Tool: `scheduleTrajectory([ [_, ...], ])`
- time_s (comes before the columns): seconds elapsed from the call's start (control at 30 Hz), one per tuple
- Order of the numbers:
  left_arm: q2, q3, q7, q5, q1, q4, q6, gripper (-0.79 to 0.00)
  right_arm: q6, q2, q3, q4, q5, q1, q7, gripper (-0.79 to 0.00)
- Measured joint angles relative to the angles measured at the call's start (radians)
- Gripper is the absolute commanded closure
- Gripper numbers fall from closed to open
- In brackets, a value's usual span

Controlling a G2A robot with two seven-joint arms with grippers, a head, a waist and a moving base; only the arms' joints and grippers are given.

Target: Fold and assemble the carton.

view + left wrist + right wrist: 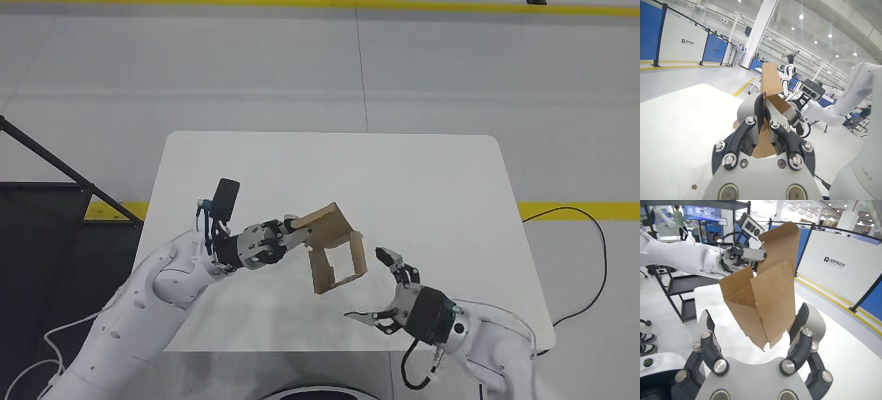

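Note:
A brown cardboard carton (335,248), partly opened into a tube with loose flaps, hangs above the middle of the white table (430,180). My left gripper (290,232) is shut on one edge of the carton (770,83), its pads (759,109) pinching the cardboard wall. In the right wrist view the carton (768,298) hangs with its flaps spread, and the left gripper (761,260) grips it from behind. My right gripper (378,288) stands open just in front of the carton near the table's front edge, with its fingertips (802,315) either side of the carton's lower corner, not touching it.
A small brown scrap (694,187) lies on the table near my left arm. A black frame stand (60,170) reaches the table's left side. Yellow floor lines (580,210) run beside the table.

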Motion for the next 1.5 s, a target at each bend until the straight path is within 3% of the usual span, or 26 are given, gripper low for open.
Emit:
scheduleTrajectory([
  [0.3,0.017,0.009,-0.108,-0.064,-0.018,-0.031,0.000,0.000,-0.142,0.016,0.061,0.059,0.081,0.020,-0.049,-0.785],
  [0.47,0.026,0.012,-0.113,-0.108,-0.013,-0.053,0.000,0.000,-0.209,0.023,0.064,0.127,0.144,0.064,-0.067,-0.785],
  [0.63,0.036,0.042,-0.158,-0.244,-0.017,-0.068,0.000,0.000,-0.208,0.033,0.053,0.212,0.210,0.118,-0.084,-0.785],
  [0.9,0.053,0.039,-0.349,-0.541,-0.036,-0.049,0.000,0.000,-0.154,0.033,0.046,0.300,0.282,0.161,-0.070,-0.785],
  [1.3,0.053,0.017,-0.366,-0.548,-0.036,-0.032,0.001,0.000,-0.149,0.032,0.046,0.298,0.282,0.160,-0.066,-0.785],
  [1.5,0.050,0.034,-0.390,-0.730,-0.031,-0.043,0.132,0.000,-0.075,0.030,0.025,0.274,0.282,0.152,-0.016,-0.785],
])
